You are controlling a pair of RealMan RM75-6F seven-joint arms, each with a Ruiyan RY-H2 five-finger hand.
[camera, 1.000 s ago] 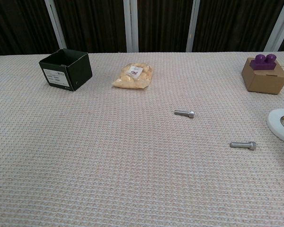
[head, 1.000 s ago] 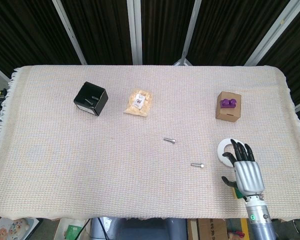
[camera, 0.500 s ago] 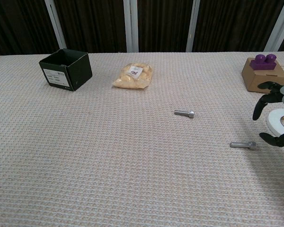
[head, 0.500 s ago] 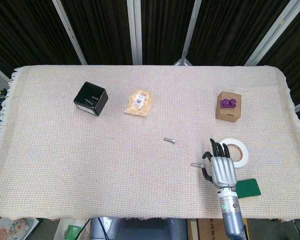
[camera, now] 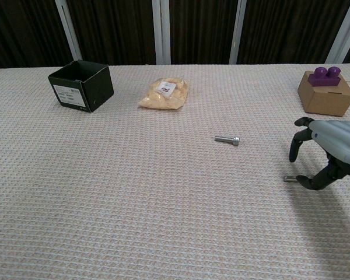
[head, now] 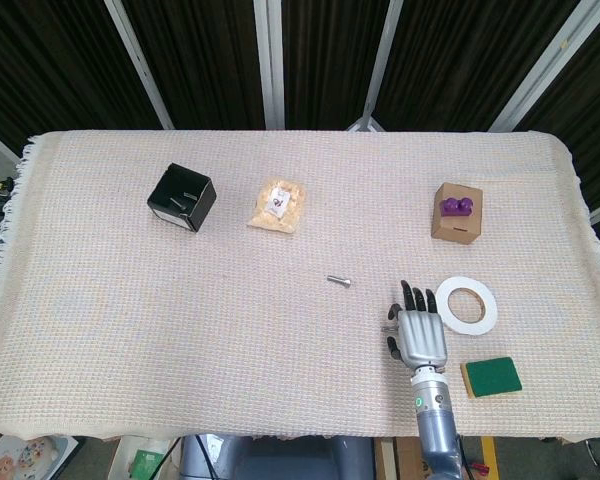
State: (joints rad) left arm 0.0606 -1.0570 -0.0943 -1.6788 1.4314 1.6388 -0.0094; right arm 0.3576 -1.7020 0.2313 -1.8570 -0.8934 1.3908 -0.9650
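Note:
My right hand (head: 417, 332) hangs low over the cloth near the front right, fingers spread and curved down, holding nothing. In the chest view the right hand (camera: 328, 155) arches over a small silver bolt (camera: 287, 178), whose left end pokes out beside the thumb; the rest is hidden. From the head camera only the tip of this bolt (head: 389, 328) shows at the hand's left edge. A second silver bolt (head: 340, 281) lies free further left and back, also seen as the second bolt (camera: 227, 139) in the chest view. Of my left hand only a dark fingertip shows, at the head view's left edge.
A black open box (head: 181, 197) and a bag of pale pieces (head: 278, 204) sit at the back left. A cardboard box (head: 457, 220) topped by a purple block (camera: 325, 74) stands at the back right. A white tape ring (head: 466, 304) and a green sponge (head: 491, 376) lie right of the hand.
The right hand has slid left from above the tape ring to over the nearer bolt, uncovering the ring and the sponge. Both bolts lie where they were.

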